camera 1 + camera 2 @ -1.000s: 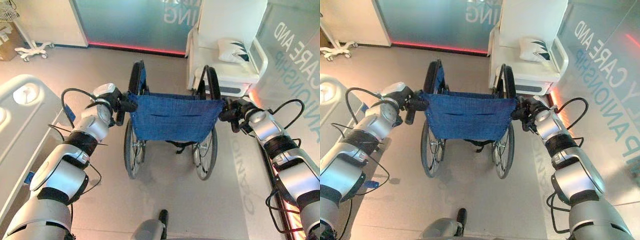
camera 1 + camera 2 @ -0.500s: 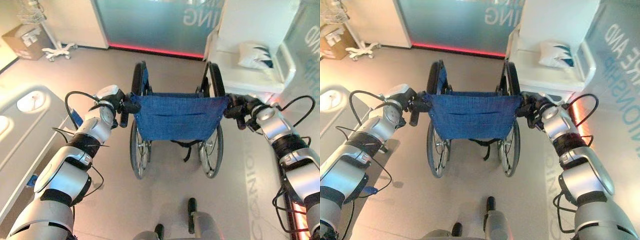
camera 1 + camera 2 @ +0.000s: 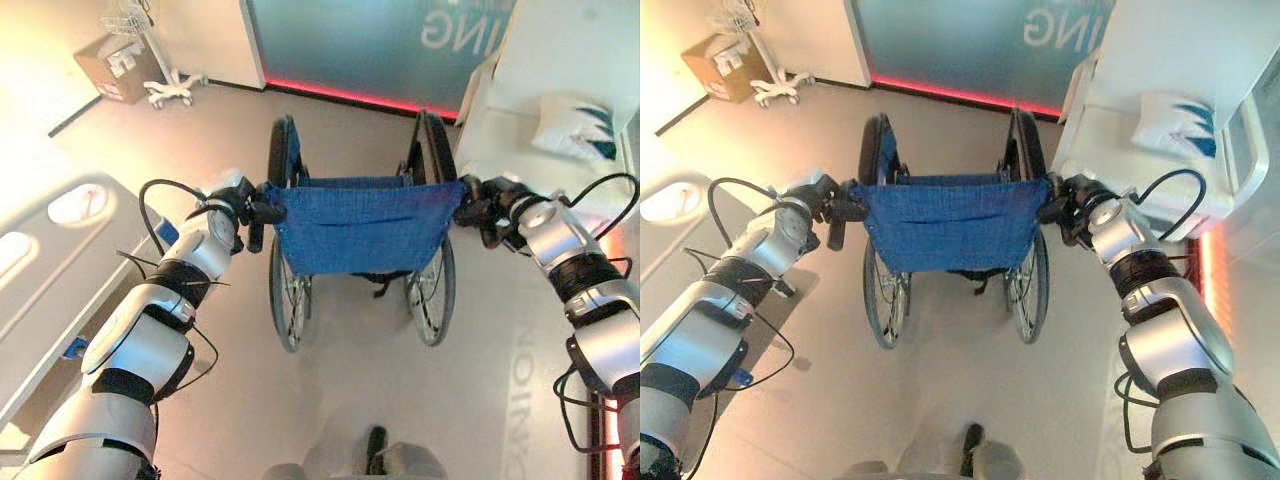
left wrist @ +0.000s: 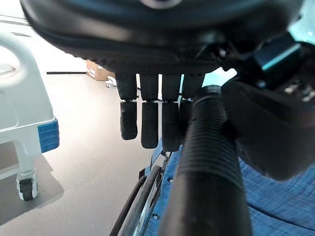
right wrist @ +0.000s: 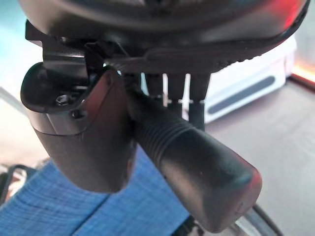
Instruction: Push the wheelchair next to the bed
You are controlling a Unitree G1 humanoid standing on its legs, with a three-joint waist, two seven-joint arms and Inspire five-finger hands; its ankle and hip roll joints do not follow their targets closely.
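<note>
Black ribbed wheelchair handles (image 4: 206, 162) clasped by curled fingers (image 4: 150, 125) of left hand (image 3: 232, 205) and right hand (image 3: 497, 205), blue-backed wheelchair (image 3: 360, 225) on the floor between white bed (image 3: 50, 260) at left and white chair (image 3: 1180, 120) at right, cardboard box (image 3: 112, 67) beyond.

head stereo pair looking down, shared wheelchair (image 3: 358, 222), wrist close-ups

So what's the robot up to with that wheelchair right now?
It stands behind the wheelchair, holding both push handles. The left hand has its fingers curled round the left handle, and the right hand is wrapped round the right handle. A white bed lies on the left.
</note>
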